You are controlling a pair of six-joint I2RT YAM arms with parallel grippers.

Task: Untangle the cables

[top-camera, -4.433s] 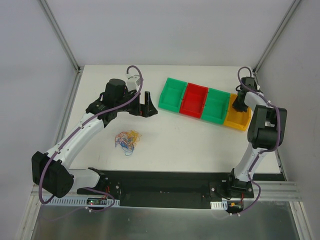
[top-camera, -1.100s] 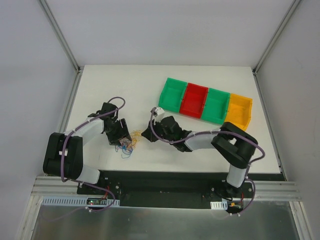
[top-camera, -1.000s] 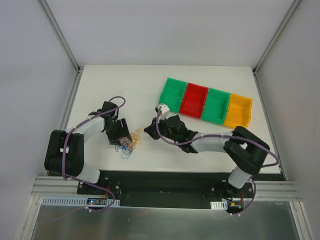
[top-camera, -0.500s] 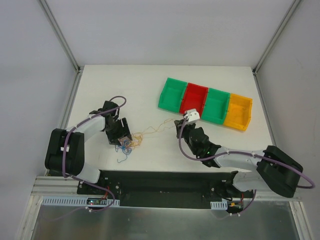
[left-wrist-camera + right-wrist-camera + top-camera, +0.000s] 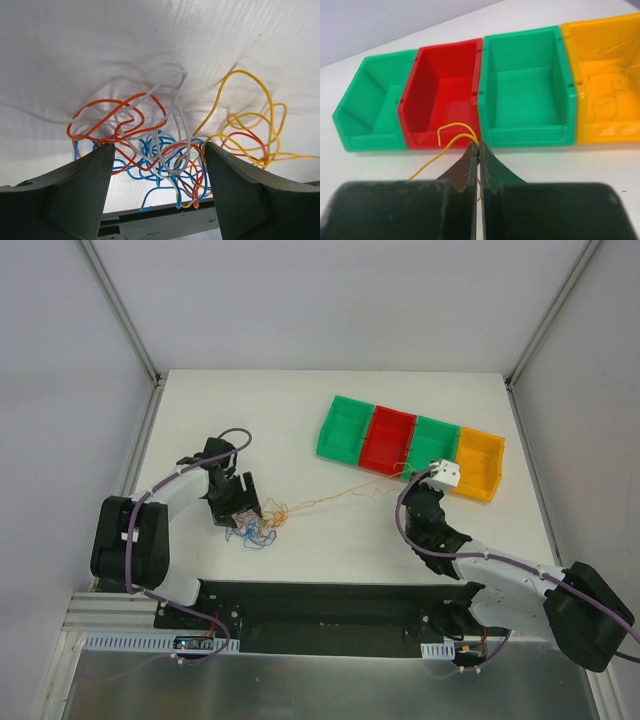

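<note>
Cables [image 5: 258, 527]: thin, light, limp wires, knotted on the worktop [image 5: 200, 410] between the spread fingers of the left hand [image 5: 157, 150]. The right hand [image 5: 479, 148], pressed together, pinches 1 yellow strand [image 5: 340, 497] stretched toward the bins [image 5: 520, 90]. It is probably slippery and best gripped near a free end.

A white surface [image 5: 330, 405] fills the middle, matt and evenly lit, with only soft shadows; pale grey walls [image 5: 330, 300] close its far, left and right edges; slanted metal posts [image 5: 118, 308] rise from both far corners; a black plate [image 5: 330, 605] and an aluminium rail [image 5: 90, 623] run along the near edge; below lies a dull grey sheet [image 5: 320, 685]
</note>
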